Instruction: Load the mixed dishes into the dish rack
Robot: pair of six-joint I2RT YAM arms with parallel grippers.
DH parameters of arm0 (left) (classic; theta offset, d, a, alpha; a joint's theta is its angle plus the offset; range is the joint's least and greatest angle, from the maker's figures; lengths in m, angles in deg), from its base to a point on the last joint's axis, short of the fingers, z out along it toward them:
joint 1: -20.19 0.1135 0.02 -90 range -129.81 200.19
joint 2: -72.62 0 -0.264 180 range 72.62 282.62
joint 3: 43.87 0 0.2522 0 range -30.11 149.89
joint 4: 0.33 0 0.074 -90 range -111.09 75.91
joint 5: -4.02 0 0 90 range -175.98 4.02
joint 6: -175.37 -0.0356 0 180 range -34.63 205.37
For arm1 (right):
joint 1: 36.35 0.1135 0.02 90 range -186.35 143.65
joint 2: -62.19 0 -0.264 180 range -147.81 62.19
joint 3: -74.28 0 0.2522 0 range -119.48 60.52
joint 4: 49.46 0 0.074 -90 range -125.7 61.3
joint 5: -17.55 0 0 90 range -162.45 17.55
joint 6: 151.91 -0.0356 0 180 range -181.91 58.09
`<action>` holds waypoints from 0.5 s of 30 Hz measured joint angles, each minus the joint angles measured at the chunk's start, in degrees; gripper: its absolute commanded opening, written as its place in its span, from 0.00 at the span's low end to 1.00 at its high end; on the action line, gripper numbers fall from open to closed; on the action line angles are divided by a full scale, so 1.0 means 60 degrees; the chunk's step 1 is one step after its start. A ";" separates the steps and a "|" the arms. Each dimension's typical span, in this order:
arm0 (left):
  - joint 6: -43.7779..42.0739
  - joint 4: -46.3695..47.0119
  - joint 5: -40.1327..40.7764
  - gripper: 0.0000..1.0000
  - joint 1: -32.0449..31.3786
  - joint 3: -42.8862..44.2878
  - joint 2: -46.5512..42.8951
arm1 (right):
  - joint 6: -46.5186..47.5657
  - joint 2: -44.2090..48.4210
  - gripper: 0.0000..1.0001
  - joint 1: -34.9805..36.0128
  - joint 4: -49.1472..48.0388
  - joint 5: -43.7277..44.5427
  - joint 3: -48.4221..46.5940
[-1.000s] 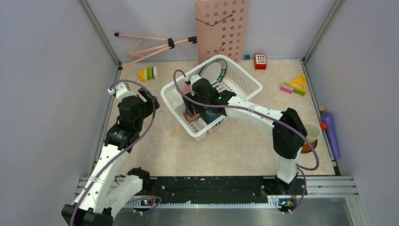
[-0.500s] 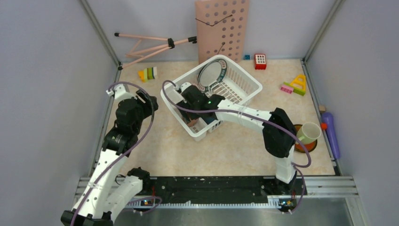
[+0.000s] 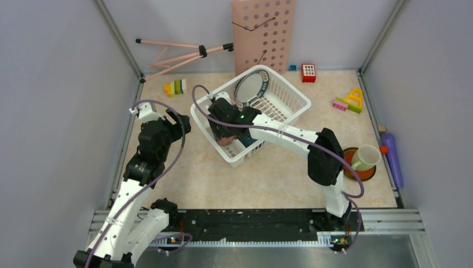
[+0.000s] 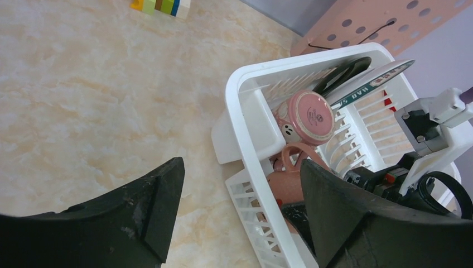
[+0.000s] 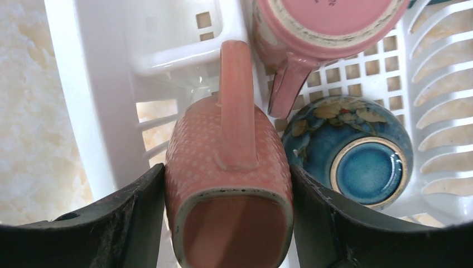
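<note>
From where I stand, the left gripper [image 4: 241,167] hangs over the bare table just beside the dish rack [image 4: 245,120], its fingers spread and nothing between them. It plays no part in this step, and I would leave it clear of the rack.

The right gripper [image 5: 226,178] is pinching a pink dotted cup [image 5: 228,145] by its two flanks. The cup lies on its side with the handle up and its base toward the wrist, low in the near-left corner of the rack. A second pink cup [image 5: 329,17] stands upside down just beyond it, and the blue bowl [image 5: 357,162] sits bottom-up close on its right.

To do this well, I think the cup should go straight down into the gap by the rack wall. It should avoid knocking the other cup's handle or the bowl, and be let go only once it rests. The fingers should then lift straight out.

Off to the right, a light green mug [image 3: 365,157] sits on an orange plate [image 3: 357,174], both not yet loaded. At the far end of the rack the large plate [image 3: 252,86] stands on edge.

I cannot tell whether the held cup touches the grid floor. From above, the arm hides it almost wholly. I see no yellow plate anywhere.
</note>
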 measured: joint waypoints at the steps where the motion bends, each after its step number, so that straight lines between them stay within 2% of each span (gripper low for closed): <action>1: -0.0011 -0.0007 -0.0062 0.89 0.0000 0.0004 0.0055 | 0.0004 -0.0011 0.23 0.0000 0.0004 -0.0080 0.0000; 3: -0.0138 -0.0047 -0.0262 0.91 0.0000 0.0051 0.0244 | 0.0066 -0.0157 0.24 -0.0004 0.0058 -0.0372 -0.0087; 5: -0.0273 -0.0087 -0.0499 0.91 0.0000 0.0109 0.0441 | 0.0208 -0.0361 0.31 -0.0004 0.0146 -0.0619 -0.0226; 8: -0.0437 -0.0189 -0.0707 0.83 0.0000 0.0113 0.0441 | 0.0557 -0.0568 0.60 -0.0098 0.0280 -0.1118 -0.0321; 11: -0.0466 -0.0219 -0.0736 0.74 0.0000 0.0113 0.0215 | 0.1060 -0.0583 0.82 -0.0142 0.0259 -0.1523 -0.0306; 15: -0.0404 -0.0102 -0.0627 0.66 0.0000 0.0073 -0.0280 | 0.1723 -0.0404 0.89 -0.0168 -0.0044 -0.1810 0.0033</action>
